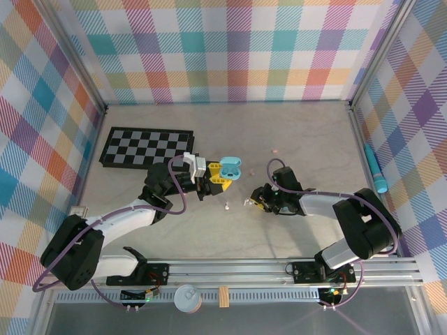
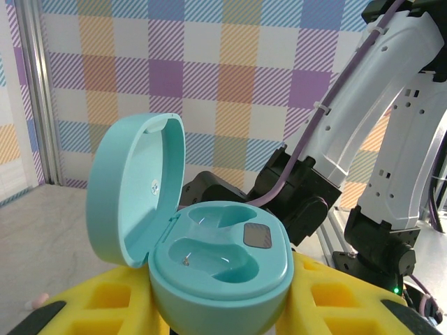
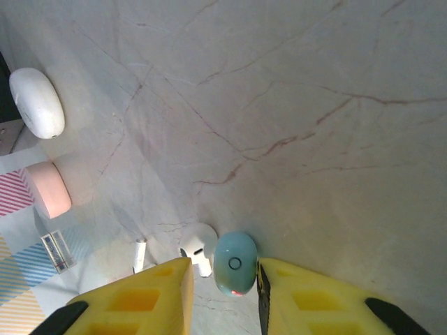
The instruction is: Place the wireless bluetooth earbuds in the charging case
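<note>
Top view, layout: your left gripper (image 1: 216,179) was raised mid-table with the teal charging case (image 1: 229,167) at its tips. Your right gripper (image 1: 255,202) sat low on the table (image 1: 293,125) just right of it. A loose white earbud (image 1: 227,206) lay between the two arms.

Left wrist view added detail. The case was pinched between the yellow fingers (image 2: 105,303), with its lid (image 2: 133,188) swung up to the left. Two moulded wells were open to view, with a dark square patch by the right one. The right arm (image 2: 377,118) stood close behind the case.

Right wrist view: the light blue earbud (image 3: 235,264) lay on the table between your right gripper's fingertips. It was rounded and glossy, with a small ring mark on its face. It touched the right finger (image 3: 314,300). On the left side a nearer white earbud (image 3: 199,255) crowded the gap. You could not tell whether the jaws pressed the bud or merely flanked it. A white oval case (image 3: 38,101) and a pink oval case (image 3: 49,188) lay off to the left, apart from the buds.

Room: bare marbled table ran from the case to the far wall. The chessboard (image 1: 147,148) at far left and a teal cylinder (image 1: 377,174) by the right wall were well apart from the work.
</note>
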You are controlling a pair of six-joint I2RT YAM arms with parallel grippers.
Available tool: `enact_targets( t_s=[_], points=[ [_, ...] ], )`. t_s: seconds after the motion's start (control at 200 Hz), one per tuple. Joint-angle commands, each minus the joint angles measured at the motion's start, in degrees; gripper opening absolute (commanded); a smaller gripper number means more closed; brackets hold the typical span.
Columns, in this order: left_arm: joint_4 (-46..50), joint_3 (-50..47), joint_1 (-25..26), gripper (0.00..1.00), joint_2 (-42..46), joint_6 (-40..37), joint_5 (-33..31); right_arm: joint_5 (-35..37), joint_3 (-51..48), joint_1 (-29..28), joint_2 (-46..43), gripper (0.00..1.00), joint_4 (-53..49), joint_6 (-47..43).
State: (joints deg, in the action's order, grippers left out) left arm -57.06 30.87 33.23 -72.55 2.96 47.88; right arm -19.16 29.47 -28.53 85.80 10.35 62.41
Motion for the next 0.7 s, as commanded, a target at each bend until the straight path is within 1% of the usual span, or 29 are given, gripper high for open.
enact_targets(
  t_s=[0.0,0.215,0.51,0.695],
  points=[
    [-0.96,-0.48,-0.01,0.29,1.46,-1.55,0.13,-0.71,1.45,-0.29,0.16,0.3,1.36,0.36],
    [-0.95,-0.54,-0.02,0.3,1.67,-1.53,0.19,-1.13,1.75,-0.29,2.11,0.29,1.56,0.51],
    [-0.69,-0.66,-0.01,0.3,1.73,-1.67,0.1,-1.24,2.23,-0.28,3.07,0.25,2.36,0.72],
    [-0.6,-0.64,-0.01,0.29,1.72,-1.79,0.07,-0.97,2.32,-0.29,4.05,0.24,3.09,0.87]
  ],
)
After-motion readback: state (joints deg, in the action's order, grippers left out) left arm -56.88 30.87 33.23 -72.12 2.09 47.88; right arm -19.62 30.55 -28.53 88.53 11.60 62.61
